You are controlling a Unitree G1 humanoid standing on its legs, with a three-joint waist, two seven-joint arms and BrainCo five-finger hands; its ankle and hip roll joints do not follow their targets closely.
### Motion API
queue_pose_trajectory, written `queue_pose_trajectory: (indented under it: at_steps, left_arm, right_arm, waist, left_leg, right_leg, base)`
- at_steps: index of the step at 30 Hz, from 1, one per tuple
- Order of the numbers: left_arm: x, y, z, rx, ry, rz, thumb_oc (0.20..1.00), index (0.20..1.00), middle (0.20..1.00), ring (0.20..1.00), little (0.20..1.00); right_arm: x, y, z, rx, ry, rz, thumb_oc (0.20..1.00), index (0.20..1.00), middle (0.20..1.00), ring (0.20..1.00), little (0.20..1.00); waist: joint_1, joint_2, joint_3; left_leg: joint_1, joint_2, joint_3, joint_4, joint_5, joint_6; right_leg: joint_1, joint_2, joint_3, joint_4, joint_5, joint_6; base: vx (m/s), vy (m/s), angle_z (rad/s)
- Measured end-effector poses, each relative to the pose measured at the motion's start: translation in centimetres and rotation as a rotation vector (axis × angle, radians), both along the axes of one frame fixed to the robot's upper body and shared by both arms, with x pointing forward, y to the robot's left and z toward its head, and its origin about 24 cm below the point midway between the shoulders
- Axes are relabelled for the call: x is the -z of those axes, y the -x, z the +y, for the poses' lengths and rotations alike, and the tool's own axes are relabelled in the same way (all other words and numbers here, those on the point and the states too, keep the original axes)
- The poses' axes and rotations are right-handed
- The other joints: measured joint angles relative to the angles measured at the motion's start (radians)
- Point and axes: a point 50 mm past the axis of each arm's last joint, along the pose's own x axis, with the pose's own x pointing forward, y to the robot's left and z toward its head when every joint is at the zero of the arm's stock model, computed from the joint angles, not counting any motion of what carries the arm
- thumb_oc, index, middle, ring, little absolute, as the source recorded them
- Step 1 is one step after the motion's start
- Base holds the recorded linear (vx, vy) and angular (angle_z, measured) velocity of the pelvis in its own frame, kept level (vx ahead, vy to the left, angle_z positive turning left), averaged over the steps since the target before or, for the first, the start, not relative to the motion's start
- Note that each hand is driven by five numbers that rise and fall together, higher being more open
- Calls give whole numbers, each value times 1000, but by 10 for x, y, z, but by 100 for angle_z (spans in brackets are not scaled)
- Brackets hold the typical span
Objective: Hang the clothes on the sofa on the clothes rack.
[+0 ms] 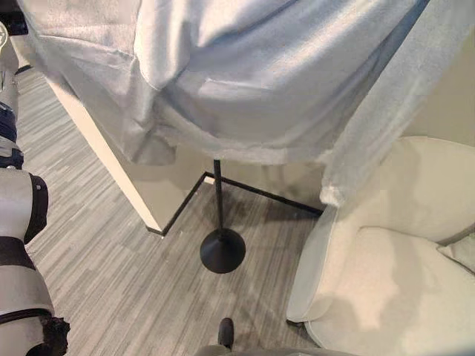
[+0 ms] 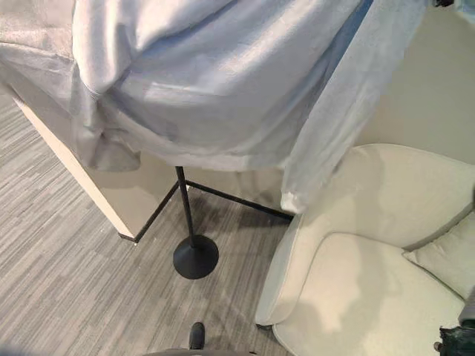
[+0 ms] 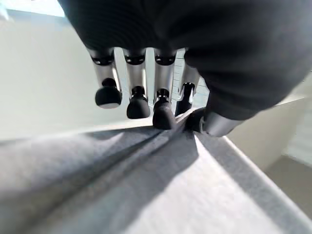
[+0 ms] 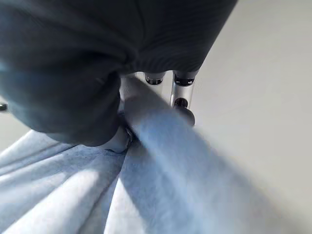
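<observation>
Pale blue garment [image 1: 245, 81] held high and spread wide across the upper part of both eye views, one end hanging right by the sofa's arm. It hangs directly over the clothes rack, of which the black pole [image 1: 218, 196] and round base [image 1: 223, 250] show below the cloth. The rack top is hidden behind the fabric; cannot tell whether cloth touches it.

Left hand [image 3: 161, 105], own wrist view: thumb and fingers [image 3: 139, 107] pinch a ridge of the cloth, folds fanning out from the pinch. Some fingers seem to rest on the fabric rather than close round it.

Right hand [image 4: 122, 122], own wrist view: thumb and fingers [image 4: 181, 105] clamp a bunched fold of blue cloth.

Risks, as judged from this:
- Biggest: the garment blocks the head camera's sight of the rack top. Lowering blind could drape the cloth off-centre, so it slides off to the floor [image 1: 96, 245].
- The rack stands on one slim pole and a small base. A sideways tug from cloth caught on it, or an arm bumping it, could tip it.
- One long trailing corner [image 1: 334, 189] hangs near the sofa arm; uneven weight may drag the piece toward that side after release.
- Smallest: the left pinch looks shallow; the fabric could slip out before it is placed.
</observation>
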Motion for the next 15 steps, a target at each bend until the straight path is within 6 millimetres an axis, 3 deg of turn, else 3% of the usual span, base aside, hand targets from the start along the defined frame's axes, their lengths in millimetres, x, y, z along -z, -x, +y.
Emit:
queue_pose_trajectory:
  at_steps: [3,4,11,15]
  left_arm:
    - [0,-1,-1,-2,-3,5,200,200,200,200,200]
    - [-3,-4,-6,-8,-15,22,200,200,200,200,200]
    - [-19,-13,-30,22,-67,30,200,200,200,200,200]
    - [-13,-26,-47,35,-118,77,200,200,200,200,200]
  right_arm:
    - [4,-6,3,9,-15,22,200,200,200,200,200]
    - [15,-18,9,31,-23,69,200,200,200,200,200]
    - [33,-36,23,69,-28,164,200,200,200,200,200]
    - [46,-44,25,115,-17,217,200,200,200,200,200]
  waist:
    - [15,-2,-13]
    - [24,-8,-20]
    - [56,-10,-23]
    - [60,-14,-22]
  left_leg:
    - [-22,0,0,0,1,0]
    - [-35,-1,-1,0,2,1]
    - [-116,0,-14,1,21,14]
    - [-174,3,-16,1,27,9]
  right_leg:
    - [-22,-1,-1,0,1,1]
    - [-34,0,-4,0,3,1]
    - [-108,3,-20,0,4,2]
    - [-166,10,-27,7,4,3]
  base:
    - [-1,7,1]
    - [-7,14,3]
    - [-55,1,6]
    - [-116,0,4]
